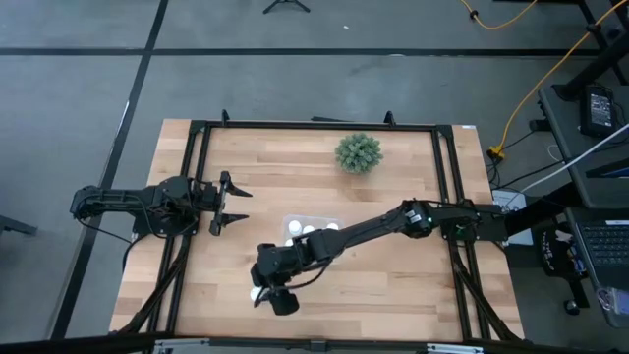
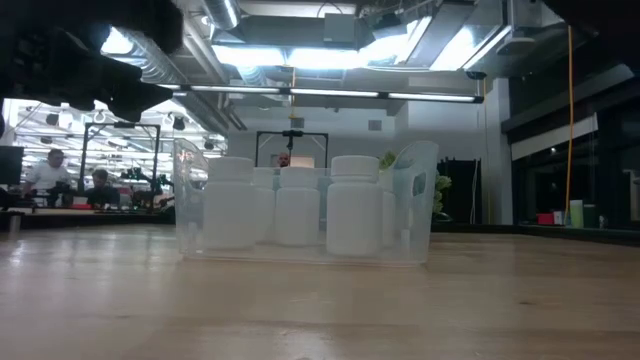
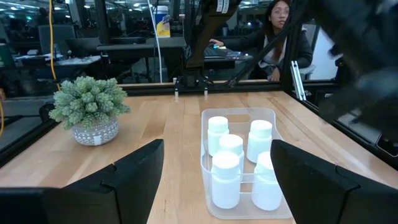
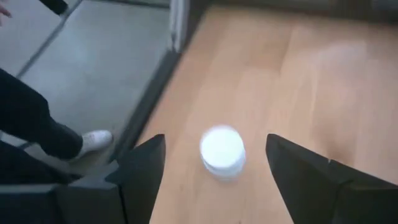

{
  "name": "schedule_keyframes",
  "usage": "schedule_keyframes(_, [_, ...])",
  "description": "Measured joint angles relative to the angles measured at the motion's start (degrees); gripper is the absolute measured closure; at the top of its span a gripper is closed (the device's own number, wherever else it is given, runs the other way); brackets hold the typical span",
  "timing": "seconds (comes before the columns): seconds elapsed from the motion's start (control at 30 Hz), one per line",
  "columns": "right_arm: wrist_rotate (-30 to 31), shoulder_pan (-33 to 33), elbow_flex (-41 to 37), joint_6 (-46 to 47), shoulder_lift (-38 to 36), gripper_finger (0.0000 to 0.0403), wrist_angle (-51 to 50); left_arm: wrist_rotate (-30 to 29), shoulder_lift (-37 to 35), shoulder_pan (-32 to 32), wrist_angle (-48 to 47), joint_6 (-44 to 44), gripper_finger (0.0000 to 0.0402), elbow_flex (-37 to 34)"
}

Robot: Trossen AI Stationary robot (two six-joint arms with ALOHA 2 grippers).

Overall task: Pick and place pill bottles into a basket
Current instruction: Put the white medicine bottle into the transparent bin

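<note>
High view: the right pincer (image 1: 263, 293) reaches across the worktop (image 1: 393, 285) to its near edge, over a lone pill bottle (image 1: 257, 293); the left pincer (image 1: 234, 206) waits spread apart at the left. Low view: the clear basket (image 2: 420, 200) holds upright bottles (image 2: 352, 205). Left wrist view: five bottles stand in the basket, a green plant (image 3: 89, 107) beside it. Right wrist view: spread fingers (image 4: 140, 168) flank the bottle without touching it.

A green spiky plant (image 1: 358, 152) in a pale pot stands near the far edge of the wooden tabletop (image 1: 256, 172). A black metal frame (image 1: 314, 128) surrounds it. A seated person (image 3: 273, 34) is behind.
</note>
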Motion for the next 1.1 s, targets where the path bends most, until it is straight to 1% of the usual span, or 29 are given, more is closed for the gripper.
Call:
schedule_keyframes(0.13, [0.2,-0.3,-0.2,-0.7,2.0,0.0124,-0.8,0.0,0.0,0.0,0.0,0.0,0.0112,0.0])
schedule_keyframes(0.63, [0.1,0.3,-0.1,-0.6,4.8,0.0124,1.6,0.0,0.0,0.0,0.0,0.0,0.0112,0.0])
schedule_keyframes(1.1, [-0.5,-0.4,0.0,0.7,7.8,0.0124,7.5,0.0,0.0,0.0,0.0,0.0,0.0112,0.0])
